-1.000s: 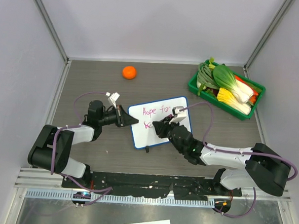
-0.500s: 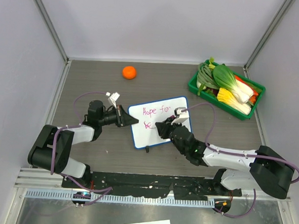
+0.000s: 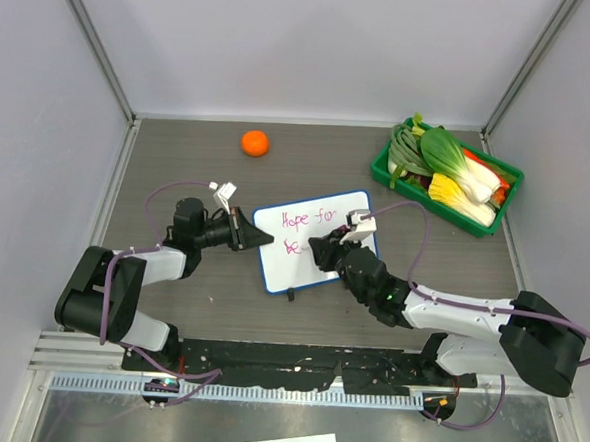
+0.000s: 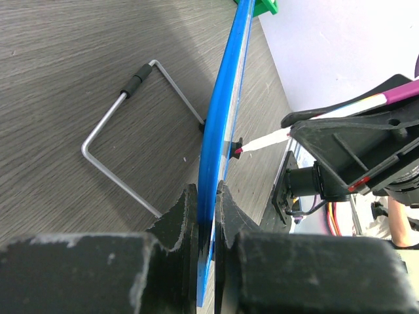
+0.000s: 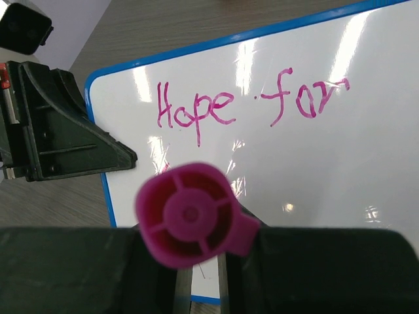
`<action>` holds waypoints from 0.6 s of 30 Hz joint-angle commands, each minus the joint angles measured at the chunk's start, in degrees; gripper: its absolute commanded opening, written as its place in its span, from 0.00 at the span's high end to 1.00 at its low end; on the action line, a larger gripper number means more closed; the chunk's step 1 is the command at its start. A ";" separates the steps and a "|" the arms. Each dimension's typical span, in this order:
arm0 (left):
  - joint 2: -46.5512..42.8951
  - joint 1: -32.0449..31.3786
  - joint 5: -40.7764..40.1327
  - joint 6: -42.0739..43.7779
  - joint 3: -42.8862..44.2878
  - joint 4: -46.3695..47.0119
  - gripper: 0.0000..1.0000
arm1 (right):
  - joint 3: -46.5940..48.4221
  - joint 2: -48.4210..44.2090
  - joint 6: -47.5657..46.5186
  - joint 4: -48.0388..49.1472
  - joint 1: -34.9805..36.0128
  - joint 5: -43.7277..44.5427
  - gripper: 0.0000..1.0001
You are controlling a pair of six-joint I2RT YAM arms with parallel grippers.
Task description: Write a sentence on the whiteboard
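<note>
Both jaws clenched: left gripper on the whiteboard at its left edge, right gripper grasping a pink marker, tip at the sentence, second line.

Bright, even, diffuse light fills the top view, leaving only faint, soft shadows on the worktop under the arms. From the right wrist, white glare streaks cross the whiteboard from 10 to 1 o'clock, and the pink marker looms soft-edged. From the left wrist, the jaws at 6 o'clock are blurred and dark.
</note>
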 commanded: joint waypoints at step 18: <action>2.23 -0.55 -8.89 7.28 -1.07 -8.75 1.00 | 4.19 3.98 0.46 4.83 -1.90 -0.32 0.99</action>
